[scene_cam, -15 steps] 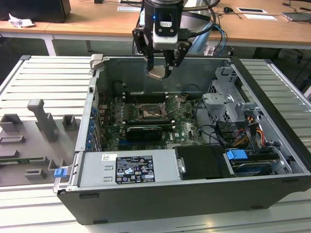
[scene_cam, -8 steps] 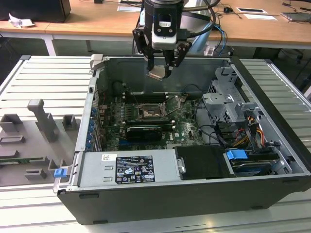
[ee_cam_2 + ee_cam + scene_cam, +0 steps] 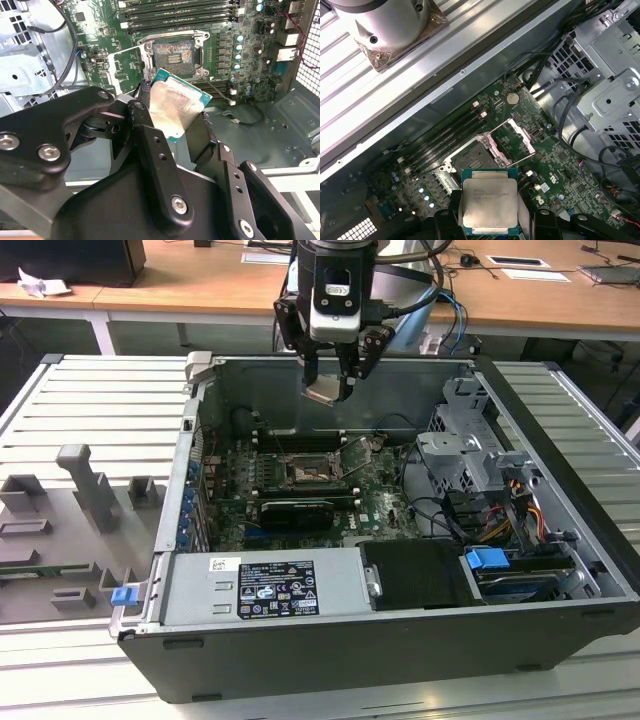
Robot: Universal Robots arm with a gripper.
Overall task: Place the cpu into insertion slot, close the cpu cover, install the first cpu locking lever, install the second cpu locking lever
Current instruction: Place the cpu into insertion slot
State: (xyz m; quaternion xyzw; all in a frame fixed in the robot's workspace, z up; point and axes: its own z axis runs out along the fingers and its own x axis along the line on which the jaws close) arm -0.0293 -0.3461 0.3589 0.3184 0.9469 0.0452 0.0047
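The open computer case [image 3: 400, 660] takes up most of the exterior view, lying on its side with the green circuit board [image 3: 385, 502] on its floor. The insertion slot [image 3: 305, 472] sits on that board just left of the frame's centre, with its dark contact field exposed. On the exterior view's right of it the cpu cover [image 3: 525, 137] is swung up and open, so the socket can be reached from above.

The gripper [image 3: 331, 380] hangs in the upper middle of the exterior view, above the case's far wall. Its fingers [image 3: 150, 145] are drawn in to the width of the chip and clamped on two opposite edges of the cpu [image 3: 489, 202]. The silvery face lies bare between them and nothing else touches it.

The chip is held in the air well above the board, somewhat tilted and not yet in the slot. In both wrist views the socket shows beyond its edge.

By its look the cpu is light, thin and rigid, so it should not flex in the grip. It is probably fragile on its underside and smooth on its metal face. The edges are the sensible place to hold it, as here, and a narrow hold like this likely leaves little margin against slipping.
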